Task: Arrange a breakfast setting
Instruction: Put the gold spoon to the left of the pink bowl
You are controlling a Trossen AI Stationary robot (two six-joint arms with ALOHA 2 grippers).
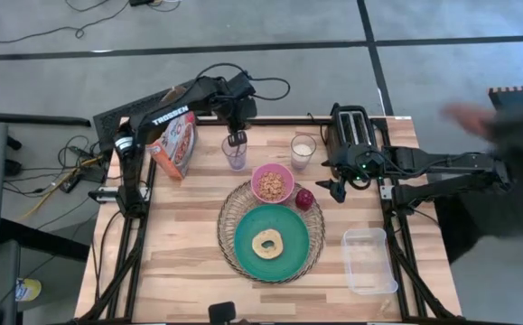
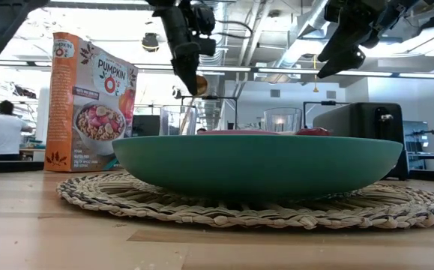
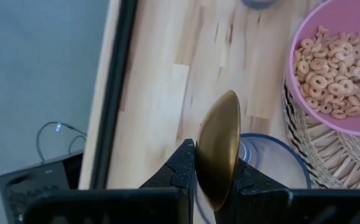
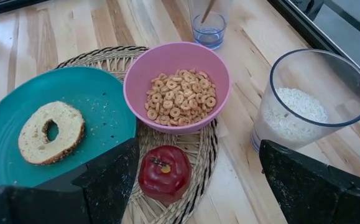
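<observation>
A teal plate (image 1: 288, 236) carrying a tan bagel (image 1: 267, 242) lies on the woven round charger (image 1: 229, 236). The pink bowl (image 1: 273, 183) of cereal rings rests on the charger's far rim, and the dark red fruit (image 4: 164, 172) sits on its right rim. My left gripper (image 3: 216, 155) hovers over a clear glass (image 1: 234, 155) at the far side, shut on a small gold spoon (image 3: 220, 134). My right gripper (image 4: 198, 155) hangs open above the table, right of the fruit, with nothing between its fingers. My left gripper pinches the spoon's bowl end (image 3: 222, 149) between its two fingers, which slant steeply down from above. The tip of the bowl sticks out past the fingers. The handle (image 4: 207, 9) hangs down into the clear glass; whether it touches the bottom cannot be told.
An orange cereal box (image 1: 175, 144) stands at the far left. A glass with white contents (image 1: 303, 151) and a black toaster (image 1: 351, 131) stand at the far right. A clear plastic tub (image 1: 368, 260) sits near the right front. A person's blurred arm (image 1: 478, 117) shows beyond the table's right edge.
</observation>
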